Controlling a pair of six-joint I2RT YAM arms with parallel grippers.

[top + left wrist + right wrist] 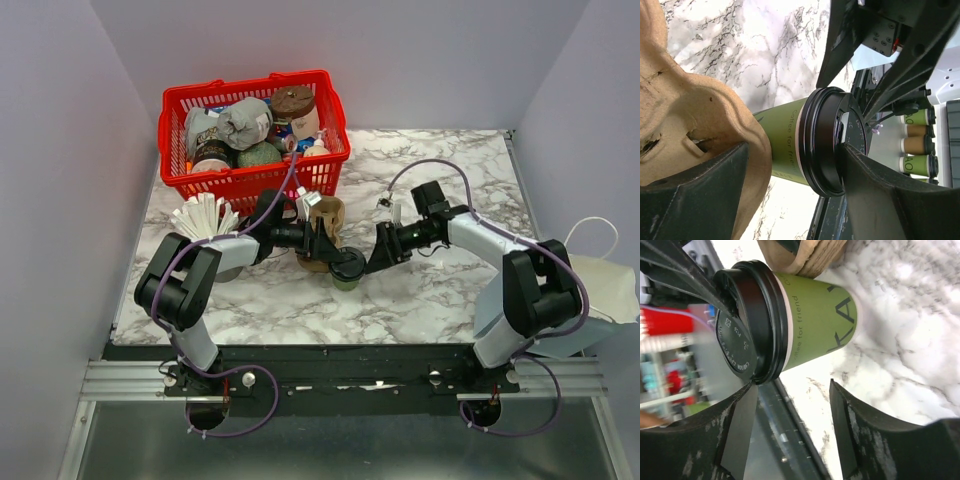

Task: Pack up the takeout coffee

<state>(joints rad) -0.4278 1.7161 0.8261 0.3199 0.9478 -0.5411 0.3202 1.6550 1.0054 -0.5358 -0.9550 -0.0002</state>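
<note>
The takeout coffee, a green paper cup with a black lid, stands at mid-table, its base on the table just in front of the brown cardboard carrier. My left gripper spans cup and carrier. In the left wrist view one finger presses on the lid of the cup and the other lies against the carrier. My right gripper stands open just right of the cup. In the right wrist view the cup lies ahead of that gripper, with one fingertip at the lid's rim.
A red basket full of groceries stands at the back left. A cup of white stirrers sits left of the carrier, beside my left arm. A white bag lies off the table's right edge.
</note>
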